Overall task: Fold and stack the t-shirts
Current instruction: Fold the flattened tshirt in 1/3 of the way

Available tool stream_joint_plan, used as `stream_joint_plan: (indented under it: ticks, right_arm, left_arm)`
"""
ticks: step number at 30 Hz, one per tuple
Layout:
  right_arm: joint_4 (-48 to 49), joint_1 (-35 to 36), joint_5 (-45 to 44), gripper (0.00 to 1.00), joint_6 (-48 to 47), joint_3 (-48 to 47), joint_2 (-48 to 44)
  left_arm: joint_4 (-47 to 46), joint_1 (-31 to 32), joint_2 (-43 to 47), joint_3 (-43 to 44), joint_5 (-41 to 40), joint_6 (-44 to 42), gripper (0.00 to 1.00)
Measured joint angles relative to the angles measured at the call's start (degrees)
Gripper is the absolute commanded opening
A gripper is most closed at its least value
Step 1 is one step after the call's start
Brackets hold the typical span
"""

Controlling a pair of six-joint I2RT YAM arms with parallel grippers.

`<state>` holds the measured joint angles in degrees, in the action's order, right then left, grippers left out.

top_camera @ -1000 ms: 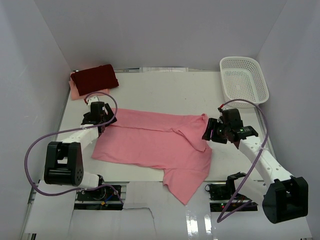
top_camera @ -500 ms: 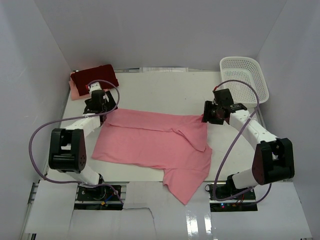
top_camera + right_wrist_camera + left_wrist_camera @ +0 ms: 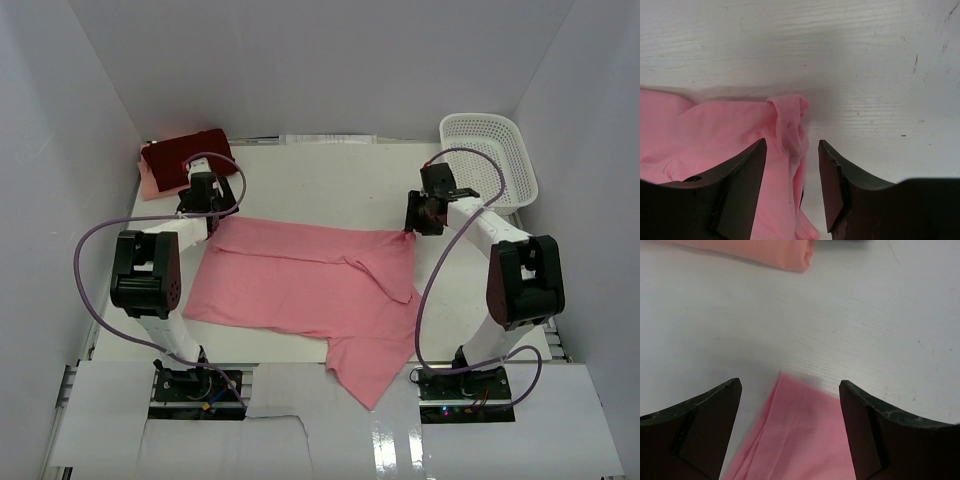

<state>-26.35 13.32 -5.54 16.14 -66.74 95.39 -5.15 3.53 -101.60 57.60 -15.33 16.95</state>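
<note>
A salmon-pink t-shirt [image 3: 310, 285] lies spread across the table, with one sleeve hanging toward the near edge. My left gripper [image 3: 208, 213] is at its far left corner. In the left wrist view that gripper [image 3: 789, 386] stands wide open with the flat corner of the pink cloth [image 3: 800, 430] between its jaws. My right gripper [image 3: 413, 227] is at the far right corner. In the right wrist view it [image 3: 791, 144] is open, its jaws straddling the bunched corner of the shirt [image 3: 789, 122] with a gap left. A folded dark maroon t-shirt [image 3: 188, 155] rests on a pale peach t-shirt [image 3: 149, 186] at the far left.
A white mesh basket [image 3: 488, 160] stands at the far right corner. White walls close the table in on the left, the back and the right. The edge of the peach t-shirt [image 3: 780, 252] shows just beyond my left gripper.
Both arms have reached away from the bases, along the shirt's sides to its two far corners. The right jaws have narrowed around the bunched corner. The shirt itself has barely shifted.
</note>
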Motion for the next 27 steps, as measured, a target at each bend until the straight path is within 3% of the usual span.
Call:
stream_joint_plan:
  ticks: [5, 8, 16, 18, 20, 22, 24, 25, 27]
  right_arm:
    - [0.31, -0.11, -0.2, 0.51, -0.28, -1.42, 4.04]
    - [0.87, -0.15, -0.2, 0.5, -0.35, -1.75, 5.64]
    - [1.49, -0.2, -0.57, 0.46, -0.92, -2.67, 7.37]
    - [1.88, -0.2, -0.76, 0.41, -1.25, -3.1, 7.52]
    - [2.23, -0.2, -0.83, 0.29, -1.57, -3.63, 7.78]
    - [2.6, -0.2, -0.96, 0.18, -1.79, -4.33, 8.41]
    - [2.78, -0.2, -0.98, 0.12, -1.88, -4.83, 9.14]
    - [2.84, -0.2, -1.01, 0.08, -1.88, -4.92, 9.46]
    - [2.86, -0.24, -1.01, 0.08, -1.77, -5.05, 10.05]
  left_arm:
    - [-0.96, 0.0, -2.29, 2.21, 0.13, -0.42, 0.8]
    - [-0.87, 0.0, -3.41, 2.45, 0.2, -0.46, 0.68]
    - [-1.03, 0.0, -5.29, 2.47, 0.31, -1.01, 0.58]
    - [-1.14, -0.02, -5.73, 2.47, 0.33, -1.16, 0.54]
    - [-1.11, 0.0, -6.08, 2.47, 0.33, -1.2, 0.48]
    - [-1.14, -0.02, -6.34, 2.47, 0.35, -1.51, 0.34]
    - [-1.2, 0.0, -6.71, 2.47, 0.42, -1.36, 0.24]
    - [-1.2, 0.0, -6.91, 2.47, 0.5, -1.44, 0.24]
    - [-1.2, 0.0, -7.23, 2.49, 0.55, -1.68, 0.21]
